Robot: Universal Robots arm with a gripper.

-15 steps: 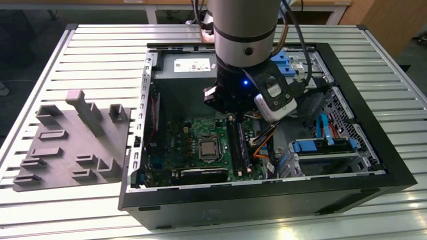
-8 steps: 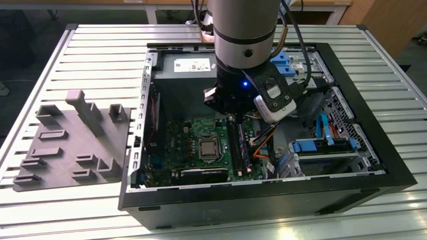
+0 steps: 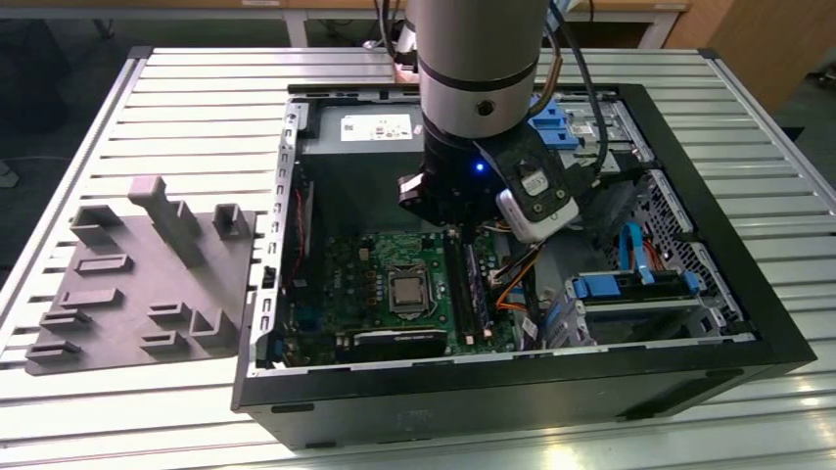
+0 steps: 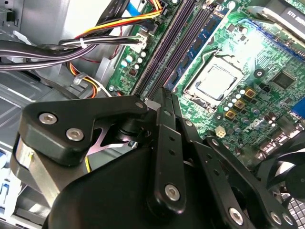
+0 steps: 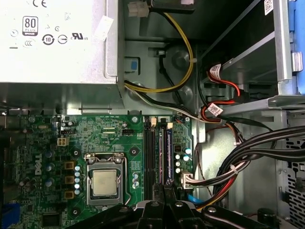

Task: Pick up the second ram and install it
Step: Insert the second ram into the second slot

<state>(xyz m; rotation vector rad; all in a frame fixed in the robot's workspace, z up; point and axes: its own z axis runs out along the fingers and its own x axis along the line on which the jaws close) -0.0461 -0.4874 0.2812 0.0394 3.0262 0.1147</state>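
Below me lies the open computer case [image 3: 731, 323] with its green motherboard [image 5: 109, 138]; my gripper [image 4: 164, 98] stands over the memory slots [image 5: 153, 157], fingers [image 4: 167, 119] closed edge-on upon the second ram [image 3: 467, 284], upright to meet its slot.

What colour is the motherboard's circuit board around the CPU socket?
Green; the motherboard shows best in the first wrist view, around the CPU socket.

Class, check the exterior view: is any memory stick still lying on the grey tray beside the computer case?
No: the grey tray holds nothing in its blocks, and the gripper is down over the motherboard slots.
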